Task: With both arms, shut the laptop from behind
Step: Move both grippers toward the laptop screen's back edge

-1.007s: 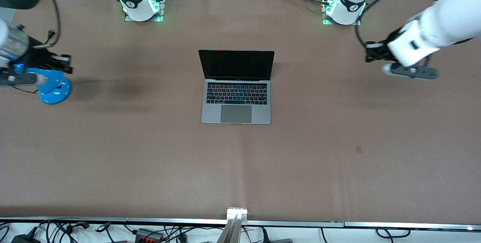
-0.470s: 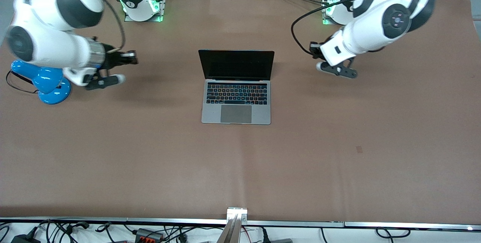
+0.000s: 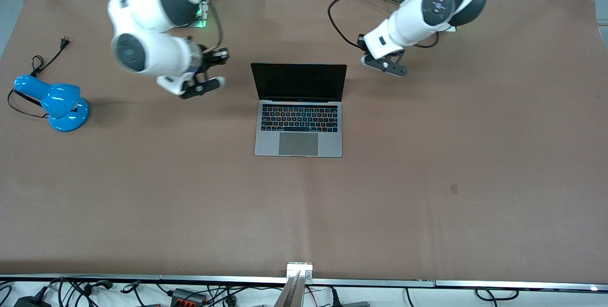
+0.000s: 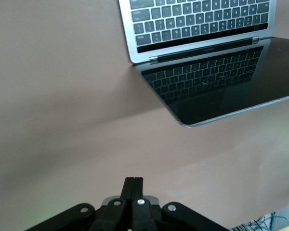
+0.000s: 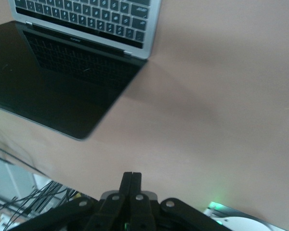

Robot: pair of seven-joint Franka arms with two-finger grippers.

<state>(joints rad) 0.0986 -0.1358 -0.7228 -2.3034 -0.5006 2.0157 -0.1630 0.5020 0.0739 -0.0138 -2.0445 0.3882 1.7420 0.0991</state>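
Observation:
The silver-grey laptop [image 3: 299,129] stands open in the middle of the table, its black screen upright and facing the front camera. My right gripper [image 3: 219,55] is shut and empty, in the air beside the screen toward the right arm's end. My left gripper [image 3: 363,45] is shut and empty, in the air beside the screen toward the left arm's end. Neither touches the laptop. The left wrist view shows its shut gripper [image 4: 134,181] and the laptop's keyboard and screen [image 4: 202,24] ahead. The right wrist view shows its shut gripper [image 5: 131,176] and the laptop [image 5: 86,19].
A blue desk lamp [image 3: 58,102] with a black cord lies at the right arm's end of the table. The arm bases [image 3: 183,10] [image 3: 430,17] stand along the table edge farthest from the front camera. Brown tabletop surrounds the laptop.
Both arms have swung in from the table's ends toward the laptop's screen, uncovering the blue lamp. The laptop has not moved and its lid stays open.

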